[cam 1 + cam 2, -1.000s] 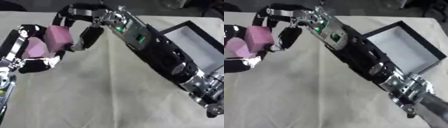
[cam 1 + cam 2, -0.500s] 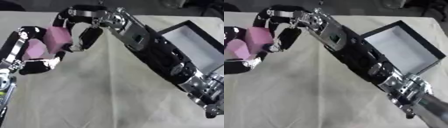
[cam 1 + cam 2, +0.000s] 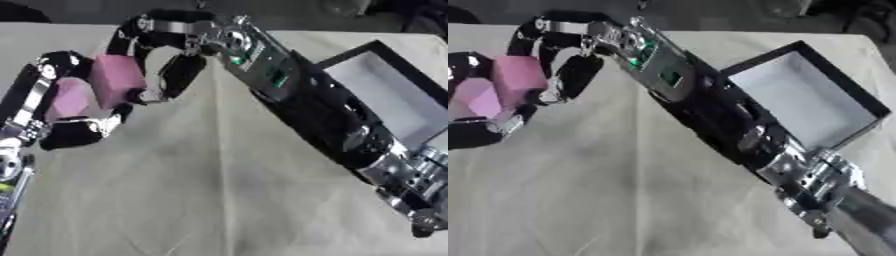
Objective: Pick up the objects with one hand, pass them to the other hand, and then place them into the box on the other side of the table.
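Two pink blocks are held above the table's left side, one in each hand. My left hand (image 3: pixel 72 134) comes in from the left edge, its black fingers curled round one block's left and lower sides. My right arm reaches across from the lower right. My right hand (image 3: pixel 179 71) arches over the other block's top, with its thumb against that block's right face. The box (image 3: pixel 805 99), black with a pale grey inside, lies open at the table's right edge, far from the blocks.
A beige cloth (image 3: pixel 192 190) covers the table, with a crease down its middle. My right forearm (image 3: pixel 332 125) lies slantwise over the table's middle and right, just left of the box. Dark shapes show beyond the far edge.
Both hands stay on the pink blocks in nearly the same place; the blocks and the hands have shifted only slightly.
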Robot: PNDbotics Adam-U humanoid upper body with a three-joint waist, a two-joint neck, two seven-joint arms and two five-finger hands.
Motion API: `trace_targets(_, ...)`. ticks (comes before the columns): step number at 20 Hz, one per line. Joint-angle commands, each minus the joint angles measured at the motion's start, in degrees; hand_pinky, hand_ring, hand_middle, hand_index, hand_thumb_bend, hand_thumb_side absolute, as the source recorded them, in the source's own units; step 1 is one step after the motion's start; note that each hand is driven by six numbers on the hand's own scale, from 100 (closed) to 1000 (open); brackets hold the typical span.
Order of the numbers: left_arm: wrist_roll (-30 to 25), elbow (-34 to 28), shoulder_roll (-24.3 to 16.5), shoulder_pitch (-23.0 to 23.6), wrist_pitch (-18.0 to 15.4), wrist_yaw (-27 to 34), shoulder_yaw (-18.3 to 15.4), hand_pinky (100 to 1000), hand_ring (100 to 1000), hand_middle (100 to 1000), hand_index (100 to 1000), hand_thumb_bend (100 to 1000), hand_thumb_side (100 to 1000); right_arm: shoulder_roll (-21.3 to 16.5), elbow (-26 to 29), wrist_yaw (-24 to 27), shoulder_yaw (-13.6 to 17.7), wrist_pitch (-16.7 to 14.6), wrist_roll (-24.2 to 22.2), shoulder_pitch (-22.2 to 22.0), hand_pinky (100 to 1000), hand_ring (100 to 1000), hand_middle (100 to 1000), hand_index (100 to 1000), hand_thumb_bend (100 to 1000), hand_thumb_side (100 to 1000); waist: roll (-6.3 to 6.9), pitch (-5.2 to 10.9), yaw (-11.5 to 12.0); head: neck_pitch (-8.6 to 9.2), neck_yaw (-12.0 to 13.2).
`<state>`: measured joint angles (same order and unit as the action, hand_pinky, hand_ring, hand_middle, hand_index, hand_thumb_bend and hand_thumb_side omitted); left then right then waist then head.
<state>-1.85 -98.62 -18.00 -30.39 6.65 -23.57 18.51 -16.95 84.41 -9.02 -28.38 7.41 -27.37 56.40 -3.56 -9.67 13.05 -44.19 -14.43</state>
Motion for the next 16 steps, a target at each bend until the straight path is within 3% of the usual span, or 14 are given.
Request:
trace_targets(1, 1.1, -0.3, -0.2, -0.4, 1.2, -0.7, -0.9, 806, 632, 608, 784, 625, 324, -1.1, 1.0, 0.4, 0.6, 0.1, -0.1, 0.7, 785, 538, 448, 493, 332, 100, 0.17, 0.32, -0.1, 0.08, 0.1)
trace_targets(11, 2.5, 0.4, -0.5, 0.5, 3.3, -1.3, -1.4, 812, 648, 625, 805, 770, 451, -2.5, 1.7, 0.7, 1.1, 0.5, 0.3, 0.1, 784, 535, 450, 495, 340, 100, 0.58, 0.57, -1.0, 0.08, -0.3)
trace_targets(16, 2.3, 0.5, -1.3, 1.4, 3.3, -1.3, -1.8, 814, 649, 626, 804, 764, 472, -4.8, 2.8, 1.7, 2.3, 0.8, 0.7, -0.6, 784, 536, 454, 499, 337, 100, 0.71, 0.69, -1.5, 0.08, -0.3)
